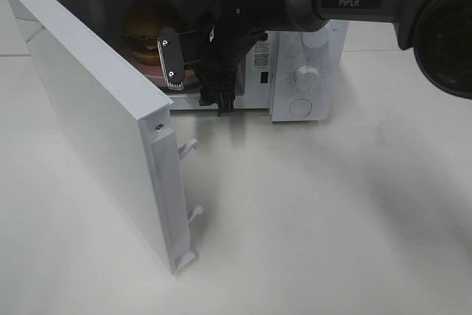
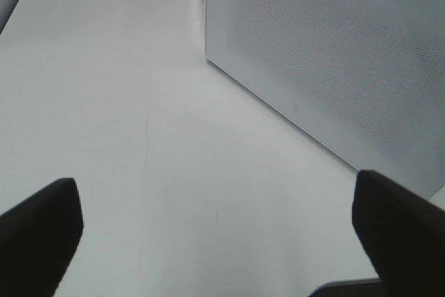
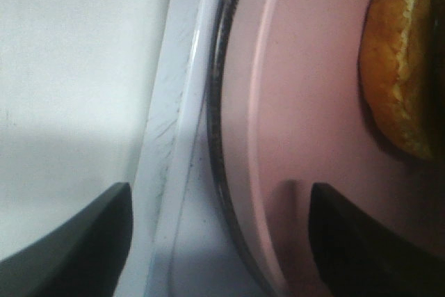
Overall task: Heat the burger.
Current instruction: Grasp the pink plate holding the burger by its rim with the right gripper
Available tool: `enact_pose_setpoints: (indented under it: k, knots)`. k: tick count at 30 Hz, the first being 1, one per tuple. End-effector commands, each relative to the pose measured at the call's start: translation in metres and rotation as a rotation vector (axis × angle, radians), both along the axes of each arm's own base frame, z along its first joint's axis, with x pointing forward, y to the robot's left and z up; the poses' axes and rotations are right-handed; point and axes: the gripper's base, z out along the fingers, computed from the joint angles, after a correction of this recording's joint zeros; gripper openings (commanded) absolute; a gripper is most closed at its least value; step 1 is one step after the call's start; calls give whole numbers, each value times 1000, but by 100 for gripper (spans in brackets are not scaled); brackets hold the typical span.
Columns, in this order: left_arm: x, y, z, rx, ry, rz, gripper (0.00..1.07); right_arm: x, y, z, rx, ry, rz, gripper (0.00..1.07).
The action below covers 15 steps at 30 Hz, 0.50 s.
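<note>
Exterior high — burger (image 1: 144, 40) on pink plate (image 1: 166, 74) inside open microwave (image 1: 306, 42).

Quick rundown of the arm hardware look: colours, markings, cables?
Right arm: black link printed "PIPER" in white, black wrist section, black cables bundled on top. Its tool has a silver finger with two screws. In both wrist views the tool fingers appear as dark, rounded shapes.

White microwave (image 1: 306, 71) with dot-mesh door (image 2: 334, 53), pink plate (image 3: 306, 137), golden-brown burger (image 1: 145, 35) bun, black right tool (image 3: 219, 231), white table (image 1: 332, 212).
</note>
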Motion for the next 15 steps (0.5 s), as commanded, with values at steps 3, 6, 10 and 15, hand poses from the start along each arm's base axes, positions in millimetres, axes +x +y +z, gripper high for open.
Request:
enact_pose_setpoints:
  k: [3, 6, 10, 15]
  knots:
    - [-2, 0, 0, -3, -26, -3, 98, 0, 2, -3, -9, 7, 21, 56]
    - [-2, 0, 0, -3, -26, -3, 98, -1, 2, -5, -13, 12, 27, 23]
    - [-2, 0, 0, -3, -26, -3, 98, -2, 2, -5, -6, 28, 22, 0]
    - [-2, 0, 0, -3, -26, -3, 98, -5, 3, -6, -21, 52, 56, 0]
